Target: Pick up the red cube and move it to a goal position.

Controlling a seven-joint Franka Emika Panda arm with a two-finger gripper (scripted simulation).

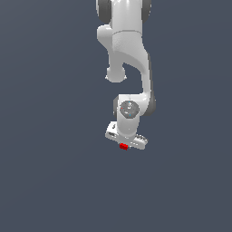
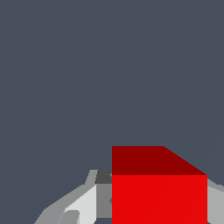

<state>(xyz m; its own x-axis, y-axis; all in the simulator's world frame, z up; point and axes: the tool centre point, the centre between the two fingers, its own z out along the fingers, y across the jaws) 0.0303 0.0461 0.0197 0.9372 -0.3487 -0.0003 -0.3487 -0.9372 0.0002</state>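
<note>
Contents of the scene: one white robot arm (image 1: 129, 54), one claw (image 1: 124, 144) and one red cube (image 1: 123, 146). No container appears in either view.

Background in both views is a plain dark grey-blue field; whether it is a counter surface cannot be told.

Exterior view: the arm enters from the upper edge and hangs downward, with the wrist joint just above the claw body. The claw body sits slightly tilted, lower toward the exterior view's right. The red cube shows as a small red patch directly under the claw body, touching it, near the centre of the picture.

Wrist view: the red cube (image 2: 159, 197) fills the space between the two pale grey fingers (image 2: 81, 205). One finger lies against each side face of the cube, with no gap visible. Two faces of the cube show, one bright red and one darker red.

Claw state: narrowed to the width of the cube and gripping it on two opposite sides.
</note>
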